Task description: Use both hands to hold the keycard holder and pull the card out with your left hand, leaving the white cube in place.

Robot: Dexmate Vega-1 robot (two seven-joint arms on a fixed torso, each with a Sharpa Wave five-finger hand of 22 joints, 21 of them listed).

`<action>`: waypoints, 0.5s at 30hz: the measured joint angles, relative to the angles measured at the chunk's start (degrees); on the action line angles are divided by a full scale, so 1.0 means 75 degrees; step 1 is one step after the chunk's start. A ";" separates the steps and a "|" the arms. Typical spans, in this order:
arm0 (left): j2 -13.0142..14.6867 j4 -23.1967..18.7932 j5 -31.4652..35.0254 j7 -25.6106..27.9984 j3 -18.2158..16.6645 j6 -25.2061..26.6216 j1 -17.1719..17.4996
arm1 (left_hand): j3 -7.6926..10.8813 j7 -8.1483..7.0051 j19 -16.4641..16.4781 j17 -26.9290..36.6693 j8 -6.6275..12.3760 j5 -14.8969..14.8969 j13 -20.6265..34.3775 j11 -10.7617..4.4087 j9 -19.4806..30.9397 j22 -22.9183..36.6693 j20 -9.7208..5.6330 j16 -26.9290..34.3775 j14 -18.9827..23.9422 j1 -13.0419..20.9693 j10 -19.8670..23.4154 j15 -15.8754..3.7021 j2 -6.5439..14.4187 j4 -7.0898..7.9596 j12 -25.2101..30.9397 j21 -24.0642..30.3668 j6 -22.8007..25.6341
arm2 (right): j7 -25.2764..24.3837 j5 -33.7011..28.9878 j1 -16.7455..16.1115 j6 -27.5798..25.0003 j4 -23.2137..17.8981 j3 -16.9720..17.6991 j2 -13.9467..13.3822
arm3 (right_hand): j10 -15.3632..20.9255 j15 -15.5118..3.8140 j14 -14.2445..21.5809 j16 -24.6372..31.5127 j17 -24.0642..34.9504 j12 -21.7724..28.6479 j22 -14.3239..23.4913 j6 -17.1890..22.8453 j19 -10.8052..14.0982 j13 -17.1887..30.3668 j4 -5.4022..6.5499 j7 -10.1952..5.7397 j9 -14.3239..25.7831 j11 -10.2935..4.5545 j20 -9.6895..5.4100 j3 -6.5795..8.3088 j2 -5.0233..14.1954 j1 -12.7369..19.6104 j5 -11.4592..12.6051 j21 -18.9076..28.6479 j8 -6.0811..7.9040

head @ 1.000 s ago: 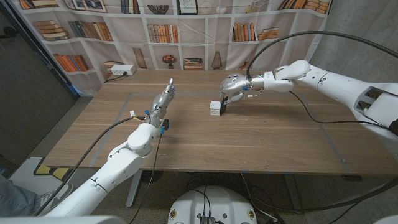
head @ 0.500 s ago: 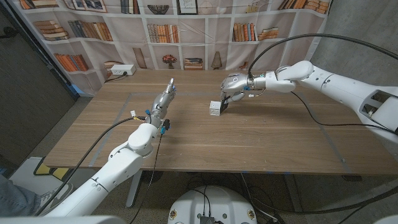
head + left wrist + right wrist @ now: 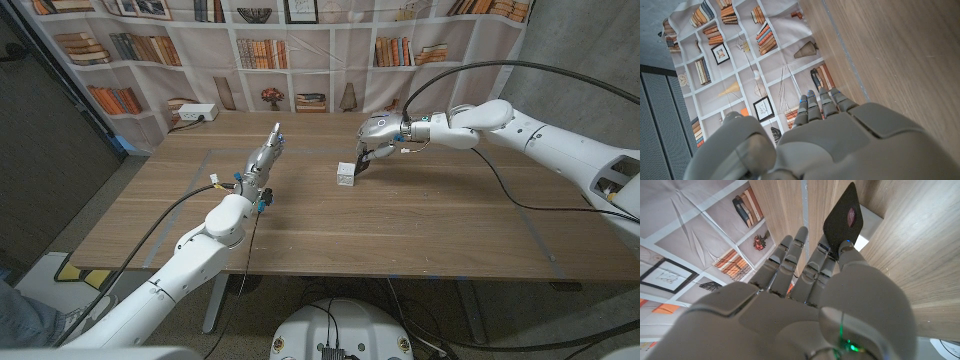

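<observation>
Head view. The right hand [image 3: 378,135], upper centre-right of the frame, grips a black keycard holder [image 3: 362,164] that hangs below its fingers, with the lower end just beside, perhaps touching, a white cube [image 3: 346,174] at centre frame on the wooden table [image 3: 400,225]. The left hand [image 3: 264,160], left of centre, is raised with fingers extended together and holds nothing; it is well apart from the holder and cube.

Right wrist view. The holder [image 3: 845,217] is pinched at the fingertips [image 3: 846,247], with the cube [image 3: 867,225] directly behind it.

Left wrist view. The straight fingers [image 3: 817,106] point toward a bookshelf-print backdrop [image 3: 735,60].
</observation>
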 measured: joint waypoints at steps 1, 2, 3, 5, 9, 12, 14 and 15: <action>0.0000 0.0022 -0.0011 -0.0033 0.0003 -0.0010 -0.0017 | 0.0000 0.0000 0.0000 0.0000 0.0000 0.0000 0.0000 0.0000 0.0000 0.0000 0.0000 0.0000 0.0000 0.0000 0.0000 0.0000 0.0000 0.0000 0.0000 0.0000 0.0000 | 0.0026 0.0017 -0.0031 -0.0021 -0.0038 0.0034 -0.0015 | 0.0000 -0.0010 0.0010 0.0000 0.0000 0.0000 0.0000 0.0000 0.0000 0.0001 0.0000 0.0000 0.0001 0.0000 0.0000 0.0000 -0.0001 0.0001 0.0000 0.0000 0.0000; 0.0003 0.0086 -0.0026 -0.0084 0.0010 -0.0028 -0.0069 | 0.0000 0.0000 0.0000 0.0000 0.0000 0.0000 0.0000 0.0000 0.0000 0.0000 0.0000 0.0000 0.0000 0.0000 0.0000 0.0000 0.0000 0.0000 0.0000 0.0000 0.0000 | 0.0129 0.0088 -0.0099 -0.0125 -0.0120 0.0106 -0.0047 | 0.0000 -0.0009 0.0010 0.0000 0.0000 0.0000 0.0000 0.0000 0.0000 0.0002 0.0000 0.0000 0.0000 0.0000 0.0000 0.0000 -0.0010 0.0010 0.0000 0.0000 0.0000; 0.0008 0.0146 -0.0052 -0.0174 0.0017 -0.0058 -0.0119 | -0.0003 0.0000 0.0000 0.0000 0.0000 0.0000 0.0000 0.0000 0.0000 0.0000 0.0000 0.0000 0.0000 0.0000 0.0000 0.0000 0.0000 0.0003 0.0000 0.0000 0.0000 | 0.0223 0.0147 -0.0214 -0.0233 -0.0263 0.0228 -0.0100 | 0.0000 -0.0009 0.0010 0.0000 0.0000 0.0000 0.0000 0.0000 0.0000 0.0004 0.0000 0.0000 0.0001 0.0000 0.0000 0.0000 -0.0010 0.0010 0.0000 0.0000 0.0000; 0.0017 0.0234 -0.0068 -0.0237 0.0027 -0.0080 -0.0192 | -0.0033 0.0000 0.0000 0.0000 0.0000 0.0000 0.0000 0.0000 0.0000 0.0000 0.0000 0.0000 0.0000 0.0000 0.0000 0.0000 0.0000 0.0033 0.0000 0.0000 0.0000 | 0.0336 0.0226 -0.0297 -0.0401 -0.0363 0.0315 -0.0136 | 0.0038 -0.0025 0.0054 0.0000 0.0000 -0.0003 0.0000 0.0000 0.0000 0.0006 -0.0001 0.0000 0.0001 -0.0015 0.0000 0.0001 -0.0010 0.0010 0.0000 0.0000 -0.0001; 0.0042 0.0475 -0.0173 -0.0600 0.0048 -0.0217 -0.0369 | -0.0056 0.0000 0.0000 0.0000 0.0000 0.0000 0.0000 0.0000 0.0000 0.0000 0.0000 0.0000 0.0000 0.0003 0.0000 0.0000 0.0003 0.0010 0.0000 0.0000 0.0000 | 0.0536 0.0369 -0.0805 -0.0850 -0.0936 0.0774 -0.0339 | 0.0081 -0.0036 0.0065 -0.0029 0.0001 -0.0027 0.0000 -0.0001 0.0000 0.0006 -0.0031 0.0000 0.0000 0.0001 0.0001 0.0031 -0.0010 0.0010 -0.0001 0.0000 -0.0002; 0.0066 0.0652 -0.0233 -0.0786 0.0054 -0.0287 -0.0485 | -0.0066 0.0000 0.0000 0.0000 0.0000 0.0000 0.0000 0.0000 0.0000 0.0000 0.0000 0.0000 0.0000 0.0023 0.0000 0.0000 0.0023 0.0000 0.0000 0.0000 0.0000 | 0.0651 0.0448 -0.1071 -0.1167 -0.1227 0.1001 -0.0430 | 0.0081 -0.0036 0.0065 -0.0029 0.0001 -0.0028 0.0000 -0.0001 0.0000 0.0006 -0.0031 -0.0001 0.0000 0.0001 0.0001 0.0031 -0.0010 0.0010 -0.0003 0.0000 -0.0002; 0.0081 0.0730 -0.0271 -0.0786 0.0055 -0.0335 -0.0535 | -0.0066 0.0000 0.0000 0.0000 0.0000 0.0000 0.0000 0.0000 0.0000 0.0000 0.0000 0.0000 0.0000 0.0023 0.0000 0.0000 0.0023 0.0000 0.0000 0.0000 0.0000 | 0.0700 0.0474 -0.1255 -0.1369 -0.1227 0.1146 -0.0484 | 0.0081 -0.0036 0.0065 -0.0029 0.0001 -0.0028 0.0000 -0.0001 0.0000 0.0006 -0.0031 -0.0001 -0.0001 0.0001 0.0001 0.0031 -0.0030 0.0030 -0.0003 0.0000 -0.0003; 0.0097 0.0803 -0.0271 -0.0908 0.0056 -0.0335 -0.0584 | -0.0066 0.0000 0.0000 0.0000 0.0000 0.0000 0.0000 0.0000 0.0000 0.0000 0.0000 0.0000 0.0000 0.0023 0.0000 0.0000 0.0023 0.0000 0.0000 0.0000 0.0000 | 0.0728 0.0495 -0.1255 -0.1522 -0.1419 0.1146 -0.0484 | 0.0081 -0.0036 0.0065 -0.0029 0.0001 -0.0028 0.0000 -0.0001 0.0000 0.0006 -0.0031 -0.0001 -0.0001 0.0001 0.0001 0.0031 -0.0050 0.0050 -0.0003 0.0001 -0.0004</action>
